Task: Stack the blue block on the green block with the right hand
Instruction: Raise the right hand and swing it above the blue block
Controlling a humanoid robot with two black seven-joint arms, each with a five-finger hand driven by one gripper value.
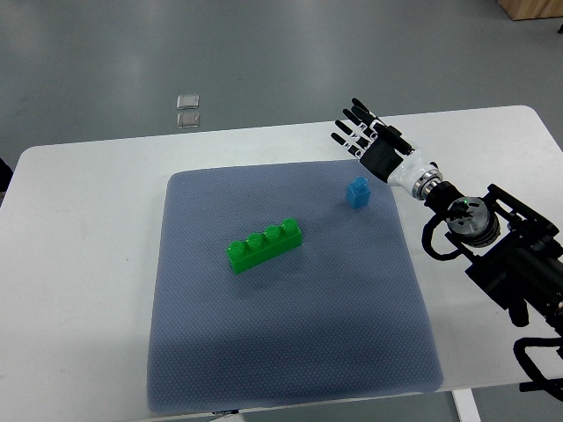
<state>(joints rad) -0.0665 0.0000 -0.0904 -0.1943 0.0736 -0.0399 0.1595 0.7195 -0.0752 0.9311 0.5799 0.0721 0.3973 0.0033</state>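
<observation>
Seen from above: a white worktop (88, 264) covered in its middle by a grey-blue mat (290, 343). Near the mat's centre, slightly to the left, lay the green block (264, 245), a long brick with four studs in a row, set at a slant with its right end farther from the robot. Up and to the right of it, well apart and close to the mat's far right corner, stood the blue block (358, 192), small, upright, resting on the mat and touched by nothing. Just beyond the blue block, over the mat's far edge and the bare worktop, hovered the right hand (362, 139), reached in from the picture's right on a black and silver arm (475, 224). Fingers (347, 132) spread and released, grasping nothing, pointed away toward the far left; near the blue block but apart from it, though height above the surface could not be judged for certain from this steep angle. On the grey floor beyond the worktop, two small pale square things (188, 111), possibly clear plastic.
</observation>
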